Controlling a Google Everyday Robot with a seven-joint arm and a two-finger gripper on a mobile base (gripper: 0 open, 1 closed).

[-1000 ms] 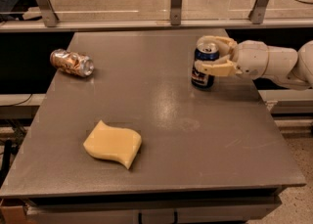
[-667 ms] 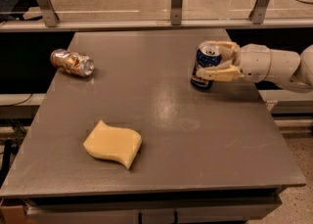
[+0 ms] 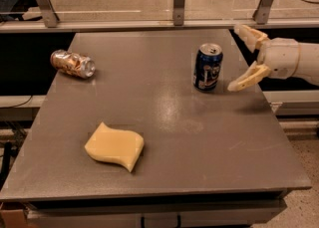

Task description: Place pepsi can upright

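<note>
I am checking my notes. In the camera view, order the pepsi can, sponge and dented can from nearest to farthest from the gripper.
From the gripper, at the right edge of the table:
1. pepsi can, just left of it.
2. sponge, front left, and dented can, far left: too close to call.

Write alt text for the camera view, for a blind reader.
A dark blue pepsi can stands upright on a grey table, with the robot's open gripper just to its right, not touching it. A dented orange-brown can lies on its side at far left, and a yellow sponge sits near the front.
</note>
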